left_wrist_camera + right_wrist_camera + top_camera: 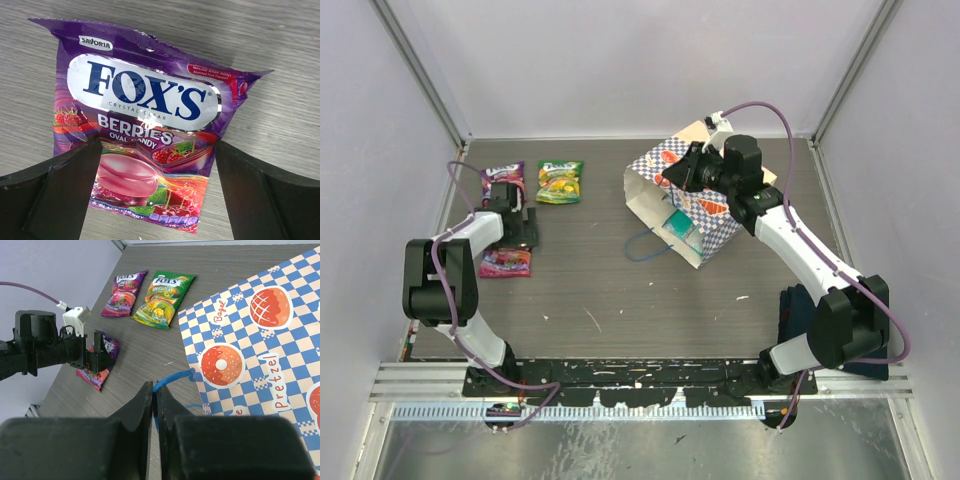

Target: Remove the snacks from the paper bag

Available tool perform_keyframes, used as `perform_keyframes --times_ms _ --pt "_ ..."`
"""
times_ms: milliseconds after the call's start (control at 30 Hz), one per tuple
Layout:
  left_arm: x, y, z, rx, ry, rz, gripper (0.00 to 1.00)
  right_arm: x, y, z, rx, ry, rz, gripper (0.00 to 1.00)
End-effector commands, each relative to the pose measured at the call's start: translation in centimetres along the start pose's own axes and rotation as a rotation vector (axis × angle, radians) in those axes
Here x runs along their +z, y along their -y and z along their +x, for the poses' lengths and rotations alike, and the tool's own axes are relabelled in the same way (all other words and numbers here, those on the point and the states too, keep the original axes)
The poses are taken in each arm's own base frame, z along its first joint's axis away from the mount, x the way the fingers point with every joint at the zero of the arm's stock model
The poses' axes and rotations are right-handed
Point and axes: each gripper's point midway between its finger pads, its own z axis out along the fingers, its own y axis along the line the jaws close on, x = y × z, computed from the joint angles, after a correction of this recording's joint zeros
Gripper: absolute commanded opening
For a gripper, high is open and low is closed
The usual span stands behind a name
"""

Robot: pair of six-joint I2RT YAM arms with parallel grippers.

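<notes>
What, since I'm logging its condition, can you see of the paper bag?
The paper bag lies on its side on the table, right of centre, with its mouth open leftward in the top view. The outside is blue-and-white checkered with bagel and pretzel pictures, and the inside is plain tan paper. A teal packet shows inside the mouth. One blue cord handle trails on the table. The other runs into the shut right claw, which seems to pinch it.
</notes>
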Motion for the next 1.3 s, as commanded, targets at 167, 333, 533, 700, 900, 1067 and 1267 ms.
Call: perform_keyframes --times_ms 167,333,533,700,900,1067,1267 --pt "0.6 -3.3 -0.5 0.022 0.016 -0.098 0.98 0.1 -1.2 -1.8 -0.02 0.052 -0.049 0.13" --pt "0.7 -3.2 -0.6 0.025 0.026 -0.098 0.98 0.0 -1.3 -1.8 -0.018 0.054 -0.052 0.13" --pt "0.3 -3.5 -1.2 0.031 0.03 -0.111 0.98 -0.1 -1.3 -1.8 -0.018 0.055 -0.05 0.13" --pt "-2.6 -3.9 -3.5 0.016 0.1 -0.123 0.98 -0.2 -1.3 -1.8 -0.02 0.056 -0.048 0.13" --pt "-10.6 -1.8 -7.8 -0.063 0.289 -0.038 0.98 0.1 -1.1 -1.6 -0.015 0.051 -0.045 0.13" --pt "-17.6 7.6 -9.5 -0.207 0.514 0.441 0.98 0.1 -0.8 -1.8 -0.014 0.053 -0.025 0.12" --pt "-21.9 18.7 -6.8 -0.25 0.559 0.843 0.98 -0.1 -0.6 -2.3 -0.016 0.07 0.003 0.11"
